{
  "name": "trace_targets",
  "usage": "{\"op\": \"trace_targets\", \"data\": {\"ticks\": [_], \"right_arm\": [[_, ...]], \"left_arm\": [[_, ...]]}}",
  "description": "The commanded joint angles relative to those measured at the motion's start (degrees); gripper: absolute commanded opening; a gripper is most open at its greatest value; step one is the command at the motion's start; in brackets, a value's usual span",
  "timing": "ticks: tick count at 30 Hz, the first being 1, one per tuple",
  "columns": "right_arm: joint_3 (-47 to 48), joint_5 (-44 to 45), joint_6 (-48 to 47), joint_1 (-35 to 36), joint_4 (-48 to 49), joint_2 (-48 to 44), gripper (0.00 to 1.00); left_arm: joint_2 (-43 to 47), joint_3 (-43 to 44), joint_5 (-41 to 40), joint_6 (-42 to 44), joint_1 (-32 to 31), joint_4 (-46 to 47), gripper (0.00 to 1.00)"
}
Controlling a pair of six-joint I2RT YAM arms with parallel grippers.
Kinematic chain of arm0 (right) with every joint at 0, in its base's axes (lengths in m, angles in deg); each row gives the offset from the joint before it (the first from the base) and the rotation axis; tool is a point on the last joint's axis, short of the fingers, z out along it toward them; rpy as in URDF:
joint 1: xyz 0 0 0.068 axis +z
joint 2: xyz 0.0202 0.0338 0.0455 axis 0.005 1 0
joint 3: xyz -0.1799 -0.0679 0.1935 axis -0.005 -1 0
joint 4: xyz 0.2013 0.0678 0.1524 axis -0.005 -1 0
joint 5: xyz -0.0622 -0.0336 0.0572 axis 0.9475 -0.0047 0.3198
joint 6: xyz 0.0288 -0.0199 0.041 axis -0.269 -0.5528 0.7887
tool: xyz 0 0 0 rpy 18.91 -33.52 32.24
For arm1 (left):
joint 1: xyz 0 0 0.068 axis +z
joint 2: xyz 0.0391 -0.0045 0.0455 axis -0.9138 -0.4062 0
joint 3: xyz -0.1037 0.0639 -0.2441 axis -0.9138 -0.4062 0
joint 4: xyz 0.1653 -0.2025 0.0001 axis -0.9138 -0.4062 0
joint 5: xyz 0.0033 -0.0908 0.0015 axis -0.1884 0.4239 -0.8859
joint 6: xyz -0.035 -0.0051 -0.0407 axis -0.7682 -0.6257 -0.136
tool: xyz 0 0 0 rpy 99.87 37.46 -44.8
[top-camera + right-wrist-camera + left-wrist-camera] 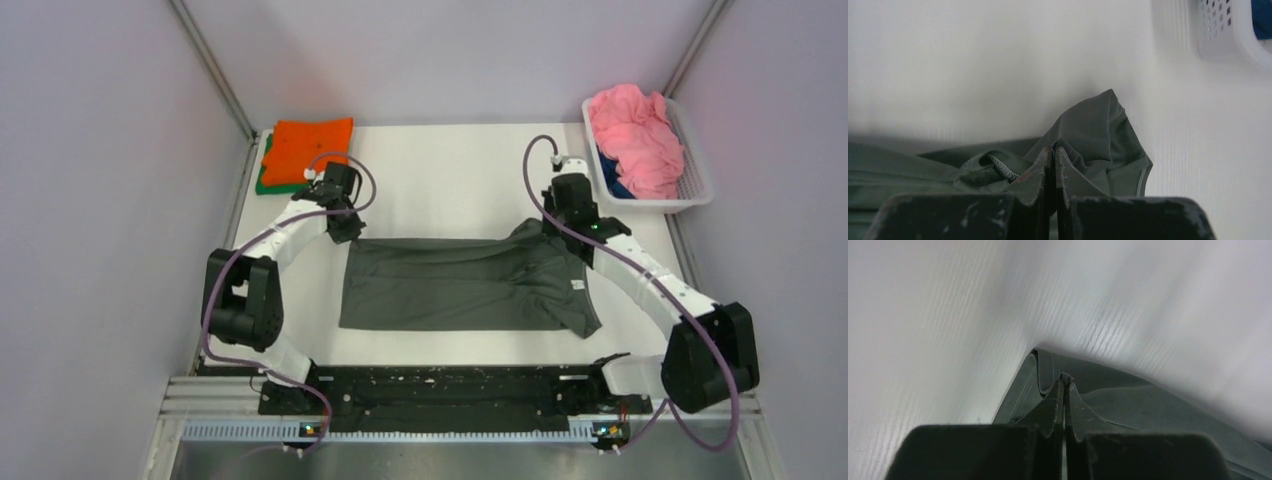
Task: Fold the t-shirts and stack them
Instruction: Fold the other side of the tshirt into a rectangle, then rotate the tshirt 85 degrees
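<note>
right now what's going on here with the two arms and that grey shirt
Both arms are handling the dark grey t-shirt, which lies spread across the middle of the table. The left gripper is shut on its far left corner, and the right gripper is shut on bunched cloth at its far right end. A folded orange t-shirt sits on a green t-shirt in the far left corner. A pink t-shirt and a blue t-shirt lie in the white basket.
</note>
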Motion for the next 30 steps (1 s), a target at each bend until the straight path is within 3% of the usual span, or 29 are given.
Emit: {"op": "trace_targets", "data": {"ticks": [1, 6, 9, 10, 13, 16, 20, 24, 27, 30], "right_arm": [[-2.39, -1.99, 1.44, 2.14, -9.03, -7.12, 0.00], [-4.48, -5.17, 3.78, 2.72, -15.92, -10.34, 0.04], [-6.55, -9.73, 7.09, 3.64, -19.61, -10.70, 0.12], [-7.62, -11.61, 8.55, 4.21, -21.19, -11.11, 0.17], [-10.44, -19.78, 11.99, 5.08, -26.45, -13.15, 0.32], [-11.15, -26.48, 11.53, 5.45, -30.87, -16.08, 0.43], [-8.21, -23.33, 7.94, 5.43, -28.20, -17.18, 0.71], [-3.37, -14.04, 9.22, 5.24, -21.52, -11.91, 0.96], [-4.46, -11.85, 13.77, 3.54, -18.59, -8.27, 0.99], [-9.71, -17.07, 18.34, -1.15, -15.49, -6.42, 0.99]], "left_arm": [[5.55, -3.94, 0.88, -1.52, -0.93, 3.10, 0.00], [10.68, -10.48, 1.28, -3.17, -1.30, 1.10, 0.00], [12.64, -13.42, 2.11, -4.30, -1.66, -1.71, 0.00], [13.15, -14.47, 2.36, -4.78, -1.77, -3.09, 0.05], [14.70, -15.94, 1.44, -6.68, -1.96, -8.52, 0.37], [17.34, -13.98, -2.31, -8.02, -1.97, -15.45, 0.62], [21.43, -9.56, -5.16, -8.13, -1.97, -17.36, 0.97], [20.99, -7.09, 2.73, -4.76, -2.02, -5.71, 0.99], [17.06, -6.29, 13.05, -3.87, -2.94, 2.61, 0.99], [11.89, -5.28, 16.00, -3.49, -5.74, 4.86, 0.99]]}}
